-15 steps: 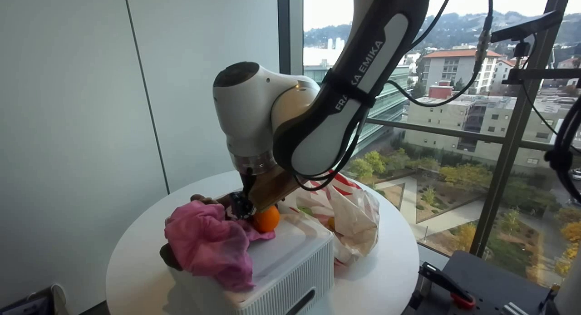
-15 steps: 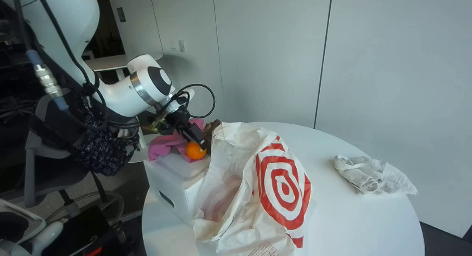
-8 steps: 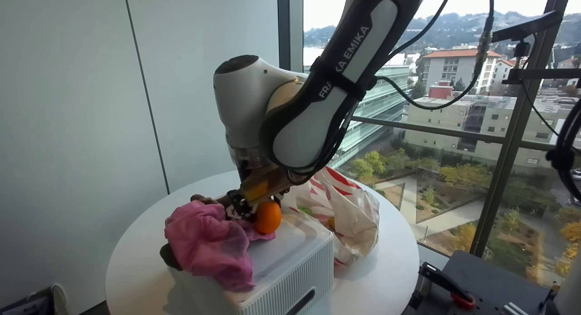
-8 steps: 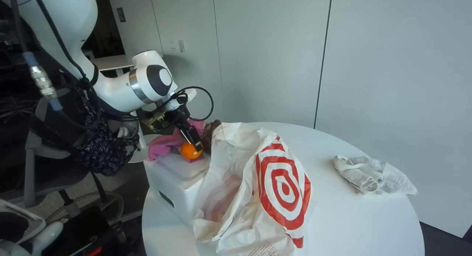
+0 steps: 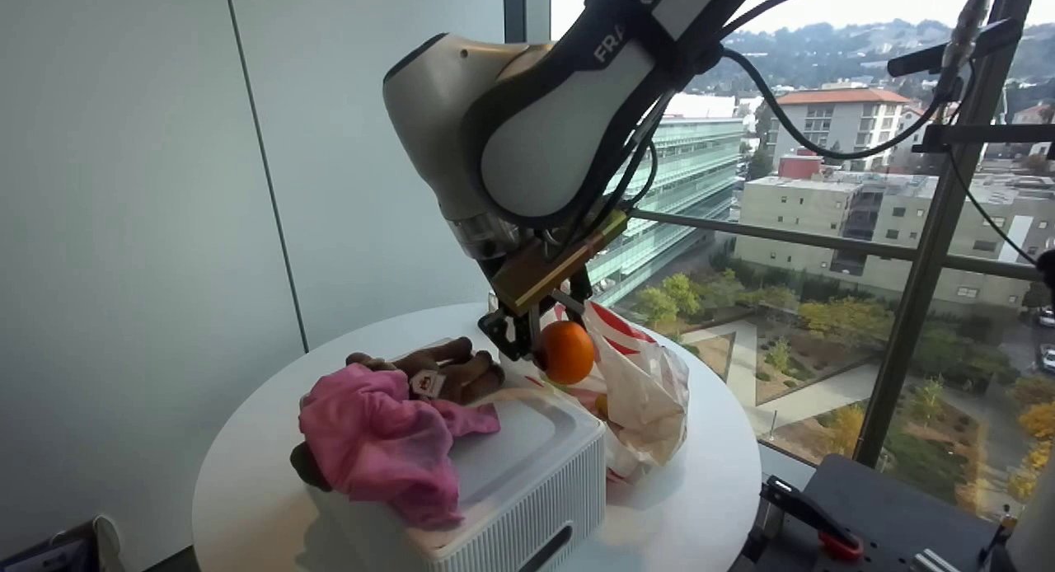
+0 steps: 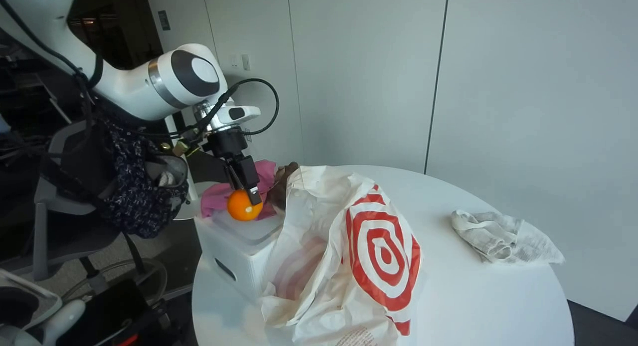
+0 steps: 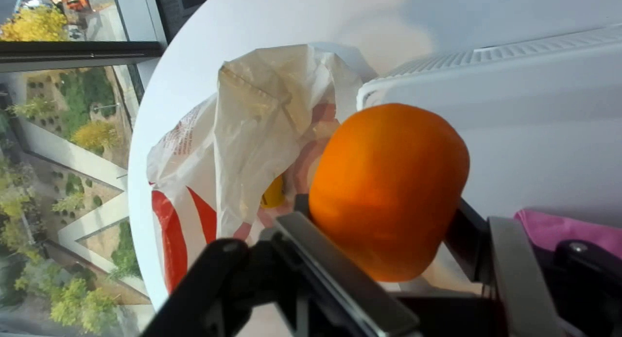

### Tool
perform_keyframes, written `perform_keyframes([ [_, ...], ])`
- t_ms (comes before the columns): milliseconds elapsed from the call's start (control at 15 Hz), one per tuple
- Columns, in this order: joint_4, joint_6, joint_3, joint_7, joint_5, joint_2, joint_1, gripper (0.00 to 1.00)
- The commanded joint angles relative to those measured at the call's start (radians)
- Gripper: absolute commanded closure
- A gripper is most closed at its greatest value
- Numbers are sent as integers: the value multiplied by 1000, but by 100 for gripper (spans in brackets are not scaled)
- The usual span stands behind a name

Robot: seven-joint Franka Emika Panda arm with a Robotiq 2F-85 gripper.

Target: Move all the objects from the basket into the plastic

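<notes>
Table (image 6: 473, 306): round, plain white top, curved edge visible in both exterior views. Three things sit directly on it.

1) White ribbed basket (image 5: 511, 522), standing level close to the rim, slot handle cut in the ribbed wall.
2) Plastic shopping bag (image 6: 344, 266), white with red bullseye print, crumpled, lying on its side, mouth facing the basket. It's right beside the basket; can't tell from these angles if the two touch.
3) White cloth (image 6: 506, 236), gauzy, bunched up, near the rim, well apart from the bag.
</notes>
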Motion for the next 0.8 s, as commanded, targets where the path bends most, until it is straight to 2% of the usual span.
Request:
perform_keyframes([
  [0, -36, -32, -13, 47, -141, -25, -41, 57],
  [133, -43, 13, -31, 92, -228, 7, -67, 57],
  [267, -46, 45, -46, 182, -383, 44, -84, 57],
  [400, -40, 99, -67, 262, -489, 93, -98, 57],
  [733, -1, 227, -103, 506, -743, 225, -99, 57],
])
